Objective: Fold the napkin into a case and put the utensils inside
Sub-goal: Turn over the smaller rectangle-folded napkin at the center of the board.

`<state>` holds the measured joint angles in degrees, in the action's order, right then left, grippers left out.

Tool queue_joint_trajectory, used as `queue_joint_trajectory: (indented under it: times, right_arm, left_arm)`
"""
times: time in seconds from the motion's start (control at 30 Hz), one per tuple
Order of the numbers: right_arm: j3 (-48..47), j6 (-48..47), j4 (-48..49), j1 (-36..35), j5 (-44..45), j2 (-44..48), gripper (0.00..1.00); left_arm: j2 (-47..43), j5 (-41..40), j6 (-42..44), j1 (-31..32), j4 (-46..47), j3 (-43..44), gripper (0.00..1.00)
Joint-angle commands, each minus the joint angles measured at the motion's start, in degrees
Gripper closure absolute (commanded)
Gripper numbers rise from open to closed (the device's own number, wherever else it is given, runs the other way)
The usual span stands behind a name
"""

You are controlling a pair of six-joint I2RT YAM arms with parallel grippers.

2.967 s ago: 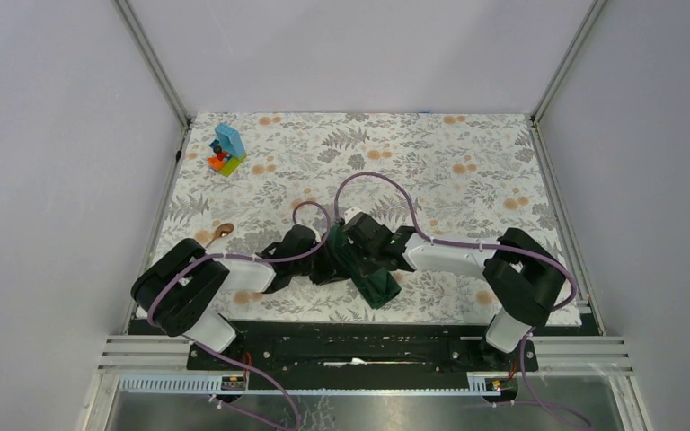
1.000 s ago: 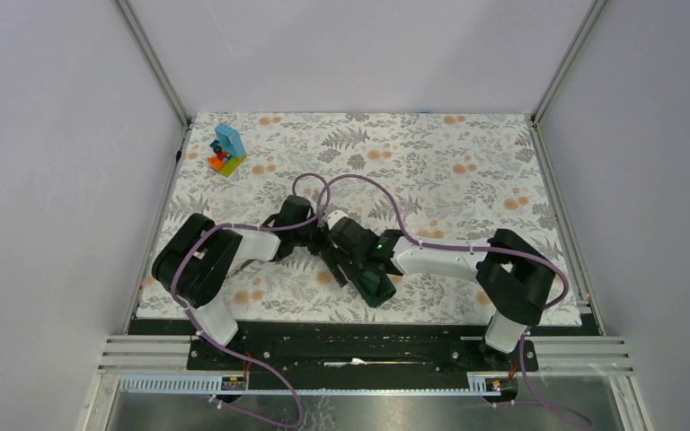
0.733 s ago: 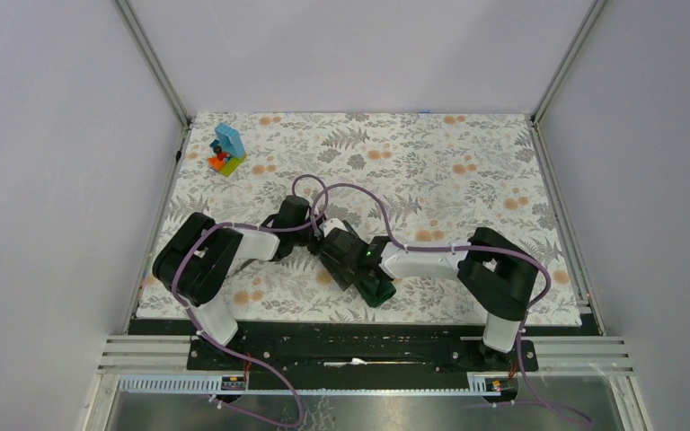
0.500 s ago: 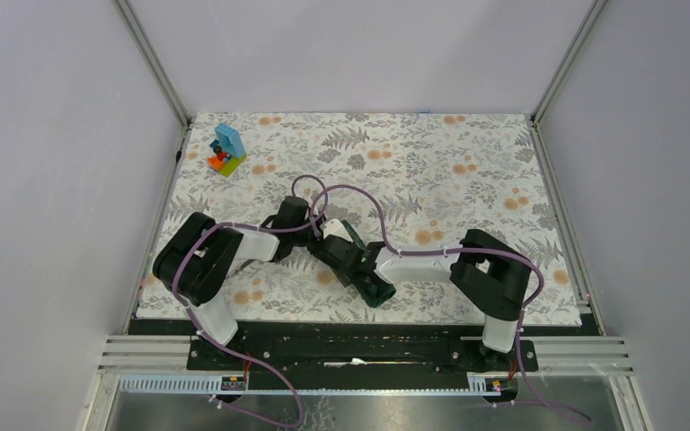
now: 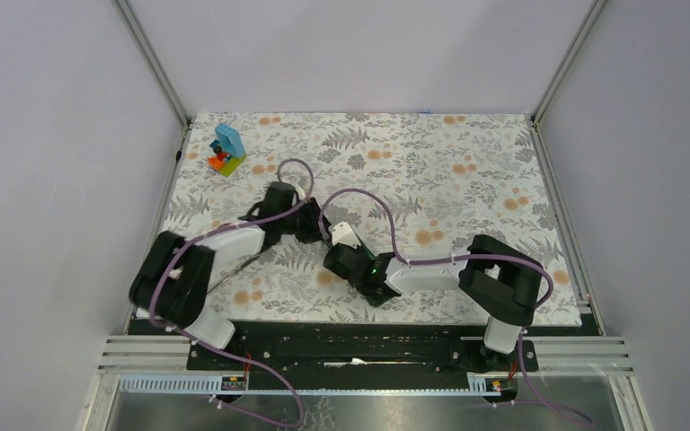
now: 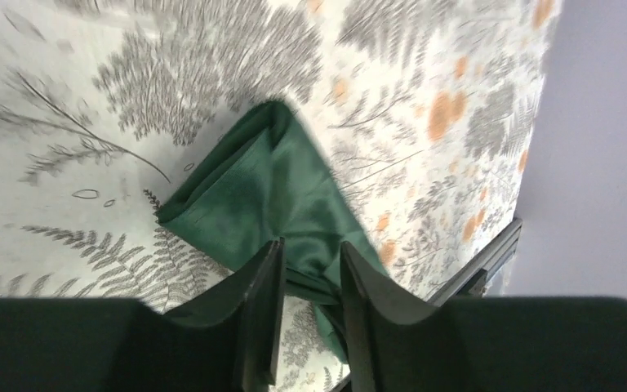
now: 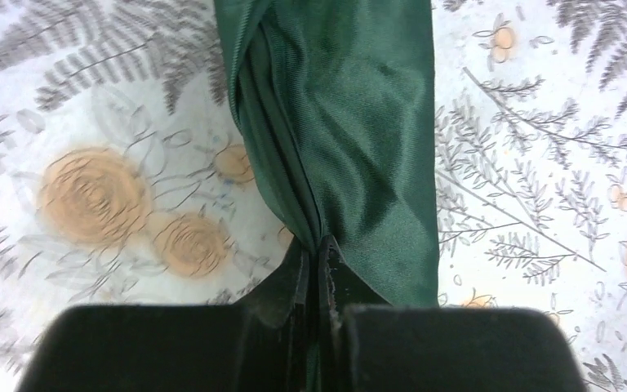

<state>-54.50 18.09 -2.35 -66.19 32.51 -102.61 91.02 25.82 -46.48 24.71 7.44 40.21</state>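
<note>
The right gripper (image 7: 320, 245) has its two fingers pressed together, pinching a fold of the dark green napkin (image 7: 351, 122) partway along the cloth. From the right wrist camera, the napkin runs straight away from the fingertips as a narrow oblong strip lying flat on the table cover (image 7: 90, 196). Its left long edge is bunched into a few stacked layers, and the right side is one smooth panel. The fabric is soft with a slight sheen and a fine weave, and there's a shallow crease down the middle.

The left gripper (image 6: 309, 253) has its jaws apart with nothing between them. Its black fingers (image 6: 261, 302) sit above the napkin, not touching it as far as I can tell. In that view the cloth shows up past the fingertips as a pointed, folded end, with one corner tip toward the far side and the rest running back under the fingers.

From the top camera both grippers meet near the middle of the table, toward the front edge, and the right one covers most of the napkin. The table cover is a flat printed sheet with grey ferns and orange flowers. A little stack of colourful toy blocks (image 5: 226, 150) sits well apart in the far left corner.
</note>
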Motion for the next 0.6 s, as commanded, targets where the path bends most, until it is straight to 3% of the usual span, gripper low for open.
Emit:
queue_joint_trajectory:
  times: [0.0,0.2,0.37,0.57]
  right_arm:
    - [1.4,-0.6,4.9,0.4,-10.7,7.5,1.0]
    - [1.8,8.8,13.6,4.9,-36.5,10.8,1.0]
    - [8.0,28.2,34.8,12.0,-59.2,6.4,1.0]
    - [15.2,49.3,64.6,18.9,-70.2,-3.9,1.0]
  left_arm:
    - [-13.9,-4.4,4.9,-3.5,-11.6,8.1,0.6]
    - [-25.8,-11.5,8.4,-5.6,-23.2,13.5,0.52]
    - [-30.6,-13.5,8.5,-6.4,-26.5,12.7,0.5]
    - [-31.1,-11.6,7.5,-6.4,-26.5,10.9,0.5]
